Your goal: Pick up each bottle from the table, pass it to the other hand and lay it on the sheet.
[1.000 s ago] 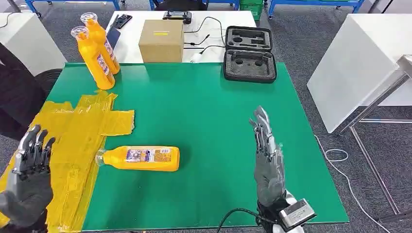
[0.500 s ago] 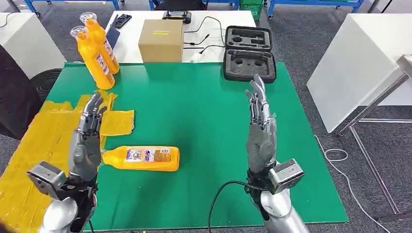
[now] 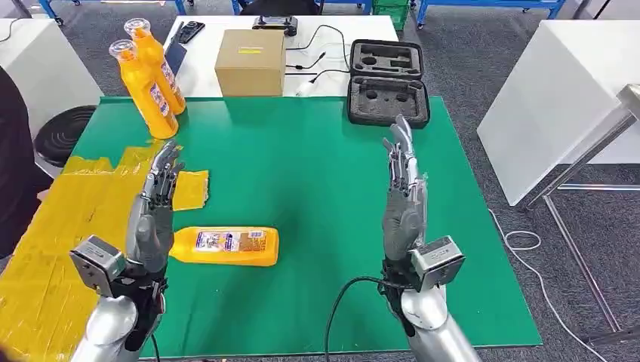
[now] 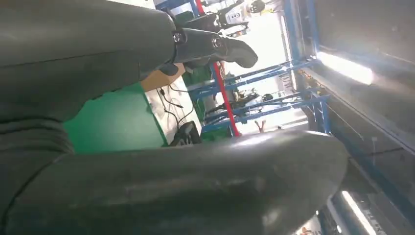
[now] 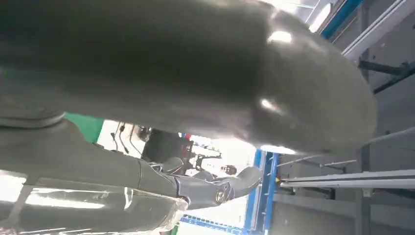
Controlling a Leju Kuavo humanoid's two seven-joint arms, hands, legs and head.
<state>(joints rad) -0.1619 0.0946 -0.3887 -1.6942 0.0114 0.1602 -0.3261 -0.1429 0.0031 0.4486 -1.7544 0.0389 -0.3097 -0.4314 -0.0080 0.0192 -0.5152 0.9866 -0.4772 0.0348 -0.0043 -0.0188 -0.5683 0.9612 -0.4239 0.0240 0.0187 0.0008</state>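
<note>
One orange bottle [image 3: 225,246] lies on its side on the green table [image 3: 302,166], cap toward the yellow sheet [image 3: 72,219]. Two more orange bottles [image 3: 148,84] stand upright at the table's far left corner. My left hand [image 3: 153,213] is raised, fingers straight and apart, just left of the lying bottle's cap end, holding nothing. On the other side my right hand [image 3: 404,197] is up too, fingers extended and empty, well to the right of that bottle. Each wrist view is taken up by its own hand [image 4: 147,147] [image 5: 171,73] seen close.
A cardboard box [image 3: 251,63] and an open black foam case [image 3: 387,84] sit at the far edge, with cables on the white table behind. A person's dark sleeve [image 3: 15,173] is at the left edge. A white table [image 3: 558,98] stands to the right.
My left hand has moved forward from over the sheet's near end and swung inward to stand beside the lying bottle's cap. My right hand lifted and moved farther up the table. The bottles have not moved.
</note>
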